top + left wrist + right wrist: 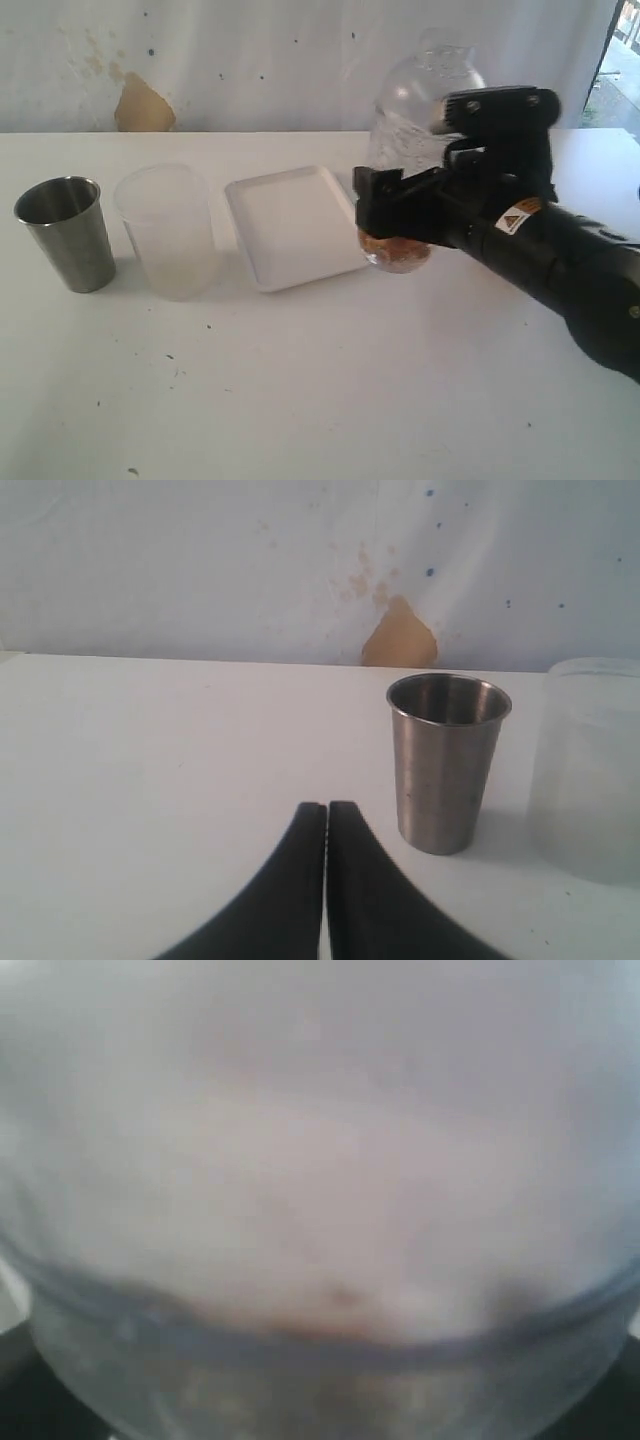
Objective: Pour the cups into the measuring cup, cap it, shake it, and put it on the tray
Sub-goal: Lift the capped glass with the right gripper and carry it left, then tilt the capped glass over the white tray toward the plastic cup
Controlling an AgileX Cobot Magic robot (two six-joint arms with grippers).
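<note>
Measuring cup (412, 100) is in the right gripper (400, 220), whose jaws are spread wide and clamp its lower body from two sides, so it hangs above the table (320, 400), just beside the right edge of the tray (295, 220) and not yet on it. A brown rest (395, 252) lies at its bottom, and a clear domed top seems to sit on it, although this upper part is smeared and I cannot be sure that it is a cap. From this I judge that pouring and capping are done and that the step in hand is the shaking, or its very end. The next move calls for bringing the cup over the tray, keeping it upright, lowering it until the base rests flat, and only then releasing it. The left gripper (326, 815) has its fingers pressed together with nothing between them, and it is held well above the table, facing the steel cup (447, 760). Only the exterior view shows the grip and the tray, with the steel cup and the frosted cup (168, 230) standing side by side left of it. The left wrist view gives these two cups from near, but not the tray. The right wrist view is filled by the blurred clear wall of the measuring cup, so it confirms the hold and little more.
</note>
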